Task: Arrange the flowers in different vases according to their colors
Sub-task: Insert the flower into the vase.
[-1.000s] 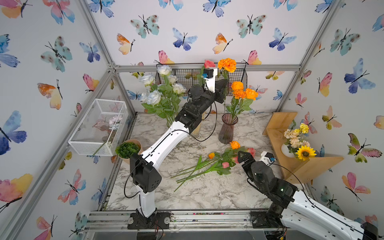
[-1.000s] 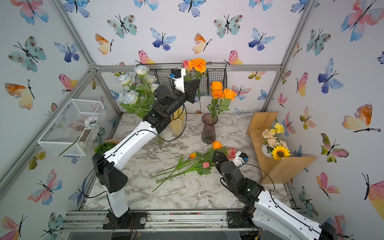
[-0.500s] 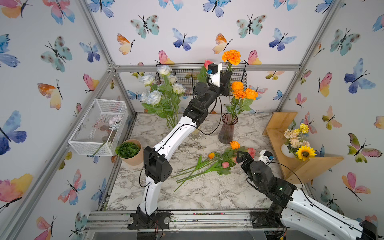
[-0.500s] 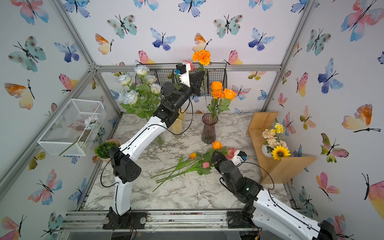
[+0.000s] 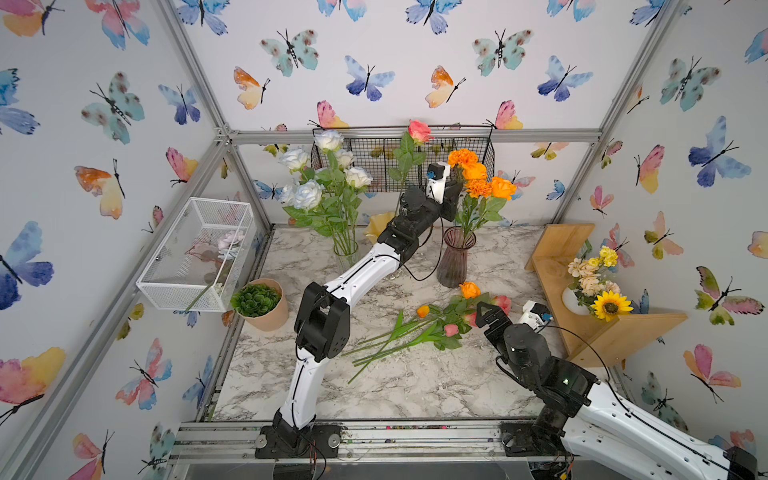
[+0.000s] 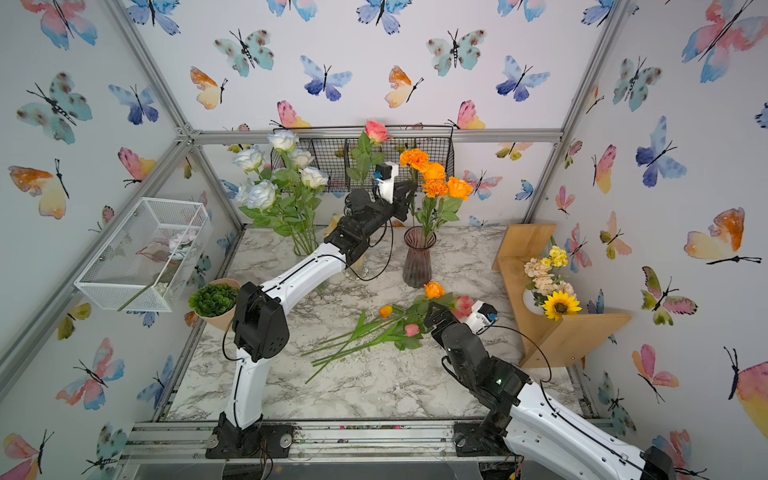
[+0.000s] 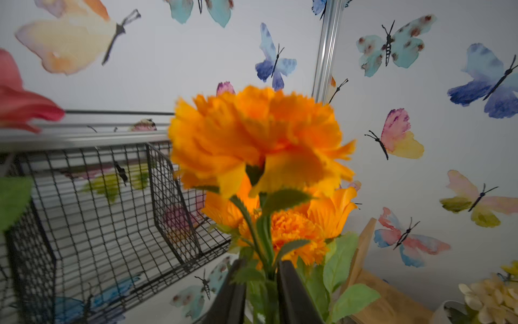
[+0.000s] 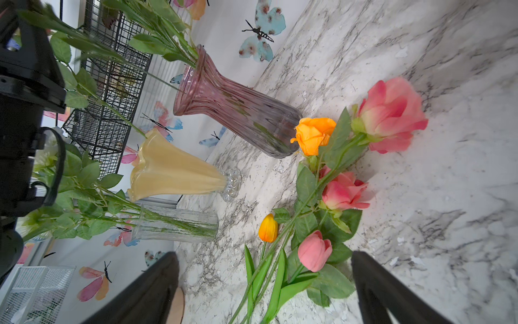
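My left gripper (image 5: 452, 195) is raised beside the orange flowers (image 5: 478, 178) in the ribbed purple vase (image 5: 456, 262). In the left wrist view its jaws stand a little apart around the orange marigold's (image 7: 258, 140) green stem. White roses (image 5: 307, 193) fill the clear glass vase (image 5: 345, 255). A pink rose (image 5: 419, 129) rises from the yellow vase (image 8: 173, 171), which is mostly hidden behind my left arm in both top views. On the marble lie an orange rose (image 8: 314, 134), orange tulip (image 8: 268, 227), pink tulip bud (image 8: 314, 250) and two pink roses (image 8: 392, 115). My right gripper (image 5: 490, 311) hangs open over them.
A white wire basket (image 5: 195, 249) hangs on the left wall and a black wire basket (image 5: 374, 166) on the back wall. A succulent in a tan pot (image 5: 259, 303) stands at the left. The wooden shelf (image 5: 582, 332) at the right carries a sunflower bouquet (image 5: 598, 286).
My left gripper has come down to the right with the marigold and its jaws have parted. The marigold now sits lower among the orange flowers. The right arm has barely moved.
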You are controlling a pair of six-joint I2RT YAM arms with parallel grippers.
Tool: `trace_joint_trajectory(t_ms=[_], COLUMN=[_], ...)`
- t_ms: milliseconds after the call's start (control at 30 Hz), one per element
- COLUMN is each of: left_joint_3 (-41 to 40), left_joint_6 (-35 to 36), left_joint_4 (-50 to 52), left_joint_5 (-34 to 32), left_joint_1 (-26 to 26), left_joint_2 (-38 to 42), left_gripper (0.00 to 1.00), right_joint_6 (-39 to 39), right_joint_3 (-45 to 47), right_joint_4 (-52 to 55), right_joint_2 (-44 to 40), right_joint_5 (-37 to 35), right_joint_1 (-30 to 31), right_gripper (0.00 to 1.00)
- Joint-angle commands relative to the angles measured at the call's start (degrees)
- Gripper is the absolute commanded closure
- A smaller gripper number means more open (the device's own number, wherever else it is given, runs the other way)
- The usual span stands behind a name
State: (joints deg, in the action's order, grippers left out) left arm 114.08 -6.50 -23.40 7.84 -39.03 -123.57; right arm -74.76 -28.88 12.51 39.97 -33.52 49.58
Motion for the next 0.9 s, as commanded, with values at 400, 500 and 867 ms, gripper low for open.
trace_joint_trajectory(t_ms=[400,500,867], left_joint_3=[-5.6,-11.3,-23.7], left_joint_6=[0.6,0.1,-1.3], left_joint_4=[5.3,6.4,12.5], left_joint_5=[-4.9,-7.3,-8.4], left_joint_1=[-3.0,-3.0,-3.1], left_joint_2=[15.4,20.6,32.8], left_gripper=[0.01,0.01,0.01], right_joint_6=[10.2,13.7,12.1], right_joint_3=[-10.3,-12.0,-14.9], right_joint_4=[12.0,13.7,20.5], right_joint_2=[-6.5,-8.0,-9.7], right_joint_5=[-2.0,0.8,6.1], right_joint_1=[0.1,0.1,0.1], right_gripper=[0.02,0.02,0.02])
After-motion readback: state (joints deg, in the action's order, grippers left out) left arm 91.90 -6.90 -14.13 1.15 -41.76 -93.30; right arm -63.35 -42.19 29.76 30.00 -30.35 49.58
